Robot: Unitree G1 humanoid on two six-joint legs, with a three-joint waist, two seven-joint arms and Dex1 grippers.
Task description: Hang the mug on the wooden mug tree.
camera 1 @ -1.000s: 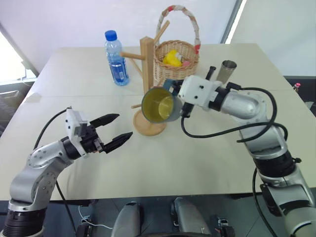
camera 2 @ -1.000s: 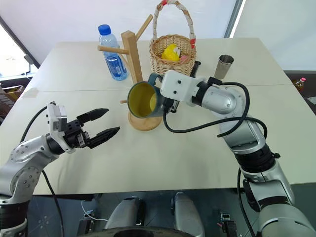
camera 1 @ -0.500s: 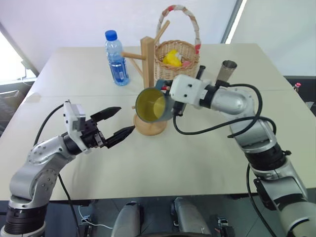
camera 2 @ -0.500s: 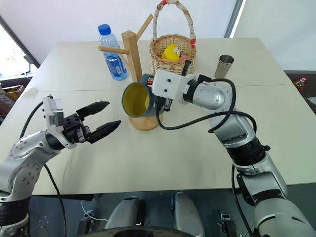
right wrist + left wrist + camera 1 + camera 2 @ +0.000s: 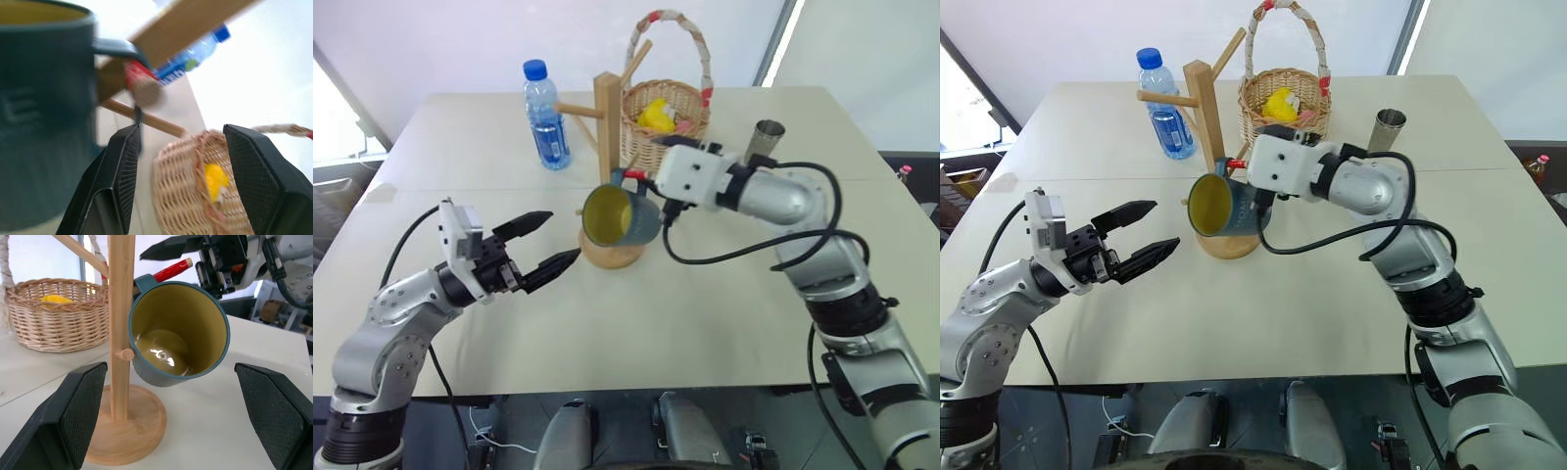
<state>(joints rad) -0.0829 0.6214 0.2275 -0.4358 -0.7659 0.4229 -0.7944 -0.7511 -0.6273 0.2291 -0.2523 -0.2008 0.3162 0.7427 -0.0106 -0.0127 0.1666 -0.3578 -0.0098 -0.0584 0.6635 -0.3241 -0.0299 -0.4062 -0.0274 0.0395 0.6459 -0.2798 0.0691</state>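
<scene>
The dusty-blue mug (image 5: 628,221) with a yellow-olive inside hangs tilted by its loop handle on the red-tipped peg (image 5: 171,270) of the wooden mug tree (image 5: 605,110), its mouth facing me. Just right of the handle, my right gripper (image 5: 181,129) stands open, its fingers apart with nothing between them. My left gripper (image 5: 563,235) hovers open above the table, left of the tree's round base (image 5: 607,257), pointing at the mug and apart from it.
A water bottle (image 5: 546,117) stands behind and left of the tree. A wicker basket (image 5: 666,122) with a yellow thing inside sits right behind the post. A steel tumbler (image 5: 767,137) stands at the back right. The beige table (image 5: 685,323) stretches in front.
My right gripper carried the mug left onto the red-tipped peg, then opened and let it go. The mug now hangs from the peg. The left gripper stayed put.
</scene>
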